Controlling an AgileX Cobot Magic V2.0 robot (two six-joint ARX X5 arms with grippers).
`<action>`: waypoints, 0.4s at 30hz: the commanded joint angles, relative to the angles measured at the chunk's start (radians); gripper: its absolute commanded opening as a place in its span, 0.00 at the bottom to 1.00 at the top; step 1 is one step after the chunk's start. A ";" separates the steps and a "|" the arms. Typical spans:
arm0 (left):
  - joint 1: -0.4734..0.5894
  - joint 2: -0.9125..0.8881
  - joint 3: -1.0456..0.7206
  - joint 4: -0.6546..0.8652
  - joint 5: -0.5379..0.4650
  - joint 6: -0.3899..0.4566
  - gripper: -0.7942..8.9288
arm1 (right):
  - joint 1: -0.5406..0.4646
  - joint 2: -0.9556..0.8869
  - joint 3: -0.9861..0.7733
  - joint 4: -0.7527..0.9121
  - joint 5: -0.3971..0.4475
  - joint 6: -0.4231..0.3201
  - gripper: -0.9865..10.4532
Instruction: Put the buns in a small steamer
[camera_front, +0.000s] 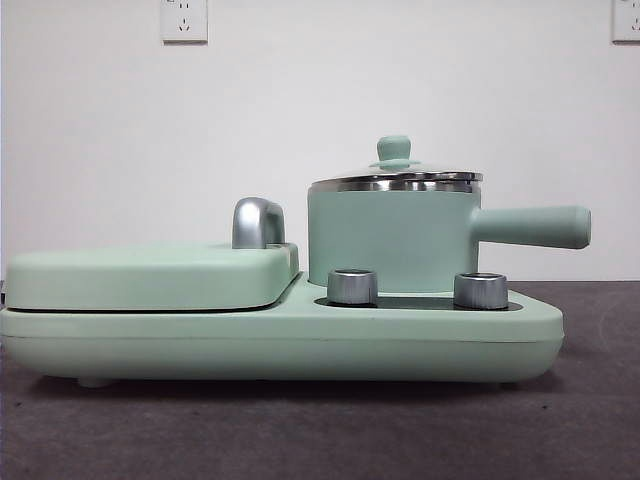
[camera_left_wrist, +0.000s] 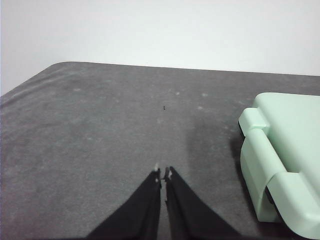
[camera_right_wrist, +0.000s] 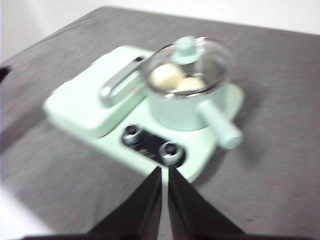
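Grey tabletop is carrying the small steamer (camera_right_wrist: 190, 92), upper centre of frame, with both buns (camera_right_wrist: 177, 79) sitting under its lid — task looking done; left gripper (camera_left_wrist: 163, 174) and right gripper (camera_right_wrist: 165, 170) are hovering closed, holding nothing.

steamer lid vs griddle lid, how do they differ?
The steamer lid is round clear glass, so the buns show through it; the griddle lid is flat, squarish and opaque mint green. The steamer lid has a green knob; the griddle lid has a chrome handle. The steamer lid sits high on the steamer; the griddle lid sits lower. Both are closed.
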 joint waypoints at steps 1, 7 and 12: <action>0.002 -0.002 -0.019 0.012 -0.003 0.013 0.10 | -0.126 -0.029 -0.047 0.061 0.001 0.010 0.10; 0.002 -0.002 -0.019 0.012 -0.003 0.014 0.10 | -0.380 -0.121 -0.319 0.439 0.002 -0.014 0.10; 0.002 -0.002 -0.019 0.012 -0.003 0.013 0.10 | -0.494 -0.188 -0.581 0.733 0.003 -0.073 0.10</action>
